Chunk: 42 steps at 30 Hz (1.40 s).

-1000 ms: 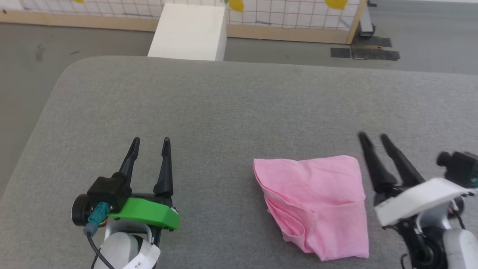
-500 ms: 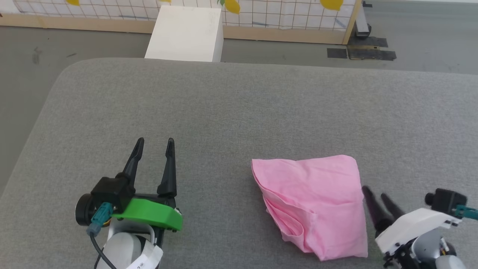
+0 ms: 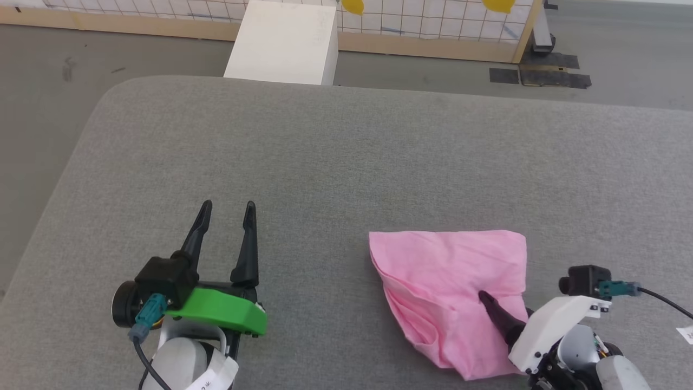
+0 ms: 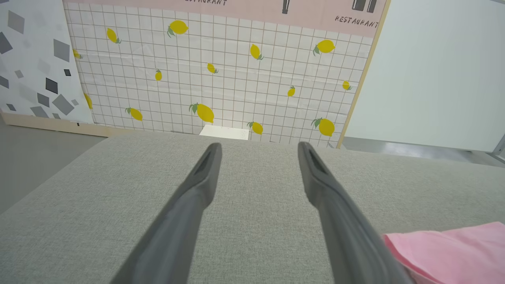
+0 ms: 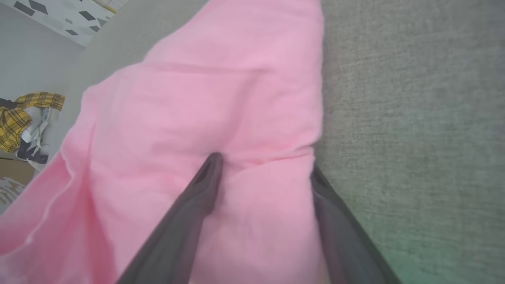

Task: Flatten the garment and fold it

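the grey cloth-topped counter (image 3: 346, 151) has a round corner at the far left, with grey floor (image 3: 43, 81) past it. on the left side of the counter is the left end effector (image 3: 228, 205), with a green part behind its two dark fingers. its fingers are spread wide and hold nothing. in the left wrist view the left end effector (image 4: 259, 145) points across the bare counter (image 4: 79, 205) at a wall panel with yellow lemons (image 4: 236, 79). a white box (image 3: 281, 40) stands on the floor just behind the far edge of the counter, and its top (image 4: 224, 132) peeks over that edge.

right of the middle, near the front edge, lies the pink garment (image 3: 444, 271). it is bunched and folded over, not flat, with soft folds on its near left side. a corner of the garment (image 4: 453, 252) shows at the lower right of the left wrist view.

the right end effector (image 3: 503, 311) is at the near right part of the garment. in the right wrist view the garment (image 5: 205, 98) lies on the counter (image 5: 414, 118). the right end effector (image 5: 264, 163) has its fingers wide apart. one finger lies on top of the pink cloth and the other sits at the cloth's right edge. the cloth between them is not pinched.
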{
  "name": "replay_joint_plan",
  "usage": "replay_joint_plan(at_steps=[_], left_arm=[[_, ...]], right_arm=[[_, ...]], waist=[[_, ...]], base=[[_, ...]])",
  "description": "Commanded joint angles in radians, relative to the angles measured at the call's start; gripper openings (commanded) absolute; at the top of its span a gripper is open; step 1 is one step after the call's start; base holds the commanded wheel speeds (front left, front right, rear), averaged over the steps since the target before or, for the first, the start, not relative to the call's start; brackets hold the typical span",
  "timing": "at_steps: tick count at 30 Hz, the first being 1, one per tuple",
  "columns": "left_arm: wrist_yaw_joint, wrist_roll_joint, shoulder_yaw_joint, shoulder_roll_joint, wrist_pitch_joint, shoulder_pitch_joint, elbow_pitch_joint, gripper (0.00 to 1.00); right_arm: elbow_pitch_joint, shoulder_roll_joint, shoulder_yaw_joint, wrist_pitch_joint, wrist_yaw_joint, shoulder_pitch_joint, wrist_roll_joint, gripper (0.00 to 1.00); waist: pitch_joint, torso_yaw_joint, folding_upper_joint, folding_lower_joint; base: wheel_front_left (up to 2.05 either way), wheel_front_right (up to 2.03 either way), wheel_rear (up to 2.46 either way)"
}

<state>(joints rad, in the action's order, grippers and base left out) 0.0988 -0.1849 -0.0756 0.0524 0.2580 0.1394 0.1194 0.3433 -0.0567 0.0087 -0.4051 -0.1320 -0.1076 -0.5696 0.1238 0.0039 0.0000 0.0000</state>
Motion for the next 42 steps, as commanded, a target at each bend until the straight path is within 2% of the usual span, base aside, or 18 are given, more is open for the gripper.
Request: replay_joint_plan(at_steps=[1,2,6,11,15,19,24,30,36,42], left_arm=[[0.0,-0.012,-0.002,-0.002,0.004,-0.004,0.0,1.0],[-0.001,-0.012,-0.003,-0.002,0.004,-0.004,0.001,1.0],[-0.004,-0.013,-0.003,-0.002,0.004,-0.006,-0.001,1.0],[-0.004,-0.007,0.006,-0.002,0.004,-0.015,-0.01,1.0],[-0.002,0.001,0.011,-0.002,0.004,-0.009,-0.025,1.0],[0.002,0.014,0.011,-0.002,0.004,0.012,-0.043,1.0],[0.011,0.041,0.007,0.0,0.004,0.056,-0.065,1.0],[0.02,0.071,-0.002,0.027,0.004,0.112,-0.09,1.0],[0.024,0.091,-0.015,0.065,0.004,0.153,-0.111,1.0],[0.026,0.103,-0.021,0.108,0.003,0.179,-0.133,1.0]], right_arm=[[0.015,0.006,0.02,-0.025,0.001,0.001,0.011,0.11],[0.01,0.006,0.024,-0.03,0.001,0.001,0.017,0.0],[-0.033,0.006,0.03,-0.042,0.001,-0.002,0.075,0.0],[-0.128,-0.005,0.06,-0.076,0.001,-0.038,0.285,0.0],[-0.18,-0.075,0.116,-0.109,0.001,-0.099,0.426,0.0],[-0.177,-0.143,0.15,-0.122,0.001,-0.181,0.493,0.0],[-0.099,-0.217,0.158,-0.097,0.001,-0.291,0.537,0.0],[0.048,-0.254,0.118,-0.018,0.001,-0.413,0.582,0.0],[0.202,-0.258,0.005,0.078,0.001,-0.524,0.653,0.0],[0.33,-0.285,-0.108,0.169,0.001,-0.616,0.745,0.0]], waist=[[-0.002,0.004,0.0,0.0],[-0.003,0.006,0.0,0.0],[-0.004,0.005,0.0,0.0],[0.005,-0.035,0.0,0.0],[0.028,-0.095,0.0,0.0],[0.066,-0.176,0.0,0.0],[0.134,-0.285,0.0,0.0],[0.223,-0.391,0.0,0.0],[0.305,-0.438,0.0,0.0],[0.371,-0.438,0.0,0.0]], base=[[0.0,0.0,0.0],[0.0,0.0,0.0],[0.0,0.0,0.0],[0.0,0.0,0.0],[0.0,0.0,0.0],[0.0,0.0,0.0],[0.0,0.0,0.0],[0.0,0.0,0.0],[0.0,0.0,0.0],[0.0,0.0,0.0]])
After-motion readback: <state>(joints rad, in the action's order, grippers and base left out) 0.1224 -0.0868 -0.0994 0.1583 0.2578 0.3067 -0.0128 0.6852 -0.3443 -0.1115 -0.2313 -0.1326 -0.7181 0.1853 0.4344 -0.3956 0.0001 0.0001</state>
